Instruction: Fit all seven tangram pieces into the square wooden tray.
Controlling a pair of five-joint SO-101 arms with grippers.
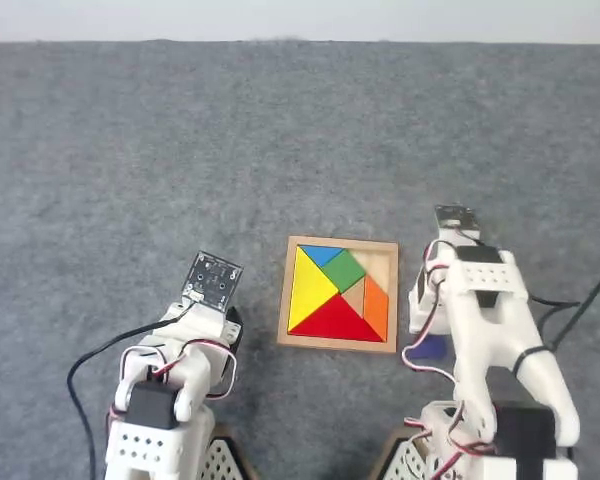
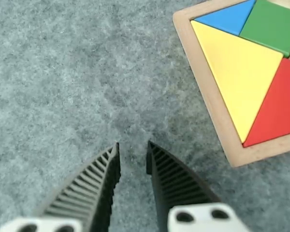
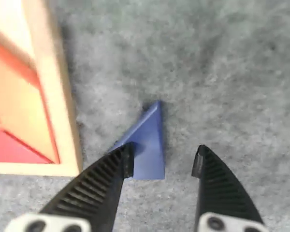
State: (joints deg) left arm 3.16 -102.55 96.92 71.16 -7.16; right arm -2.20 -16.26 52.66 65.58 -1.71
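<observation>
We've got the square wooden tray [image 1: 285,300] lying toward the near edge of the grey felt surface [image 1: 130,150], about midway across. Inside it sit a large yellow triangle [image 1: 310,290], a large red triangle [image 1: 340,322], a light blue triangle [image 1: 320,255], a green square [image 1: 345,270] and an orange parallelogram [image 1: 376,305]. Bare wood shows at the tray's far right corner.

A small dark blue triangle [image 3: 147,140] lies on the felt just beside the tray's right edge, near its front corner. Our right gripper [image 3: 162,162] hangs over it, jaws partly open, one fingertip [image 3: 125,157] over the triangle's edge. Our left gripper [image 2: 133,154] hovers off the tray's left edge, jaws slightly apart above bare felt.
</observation>
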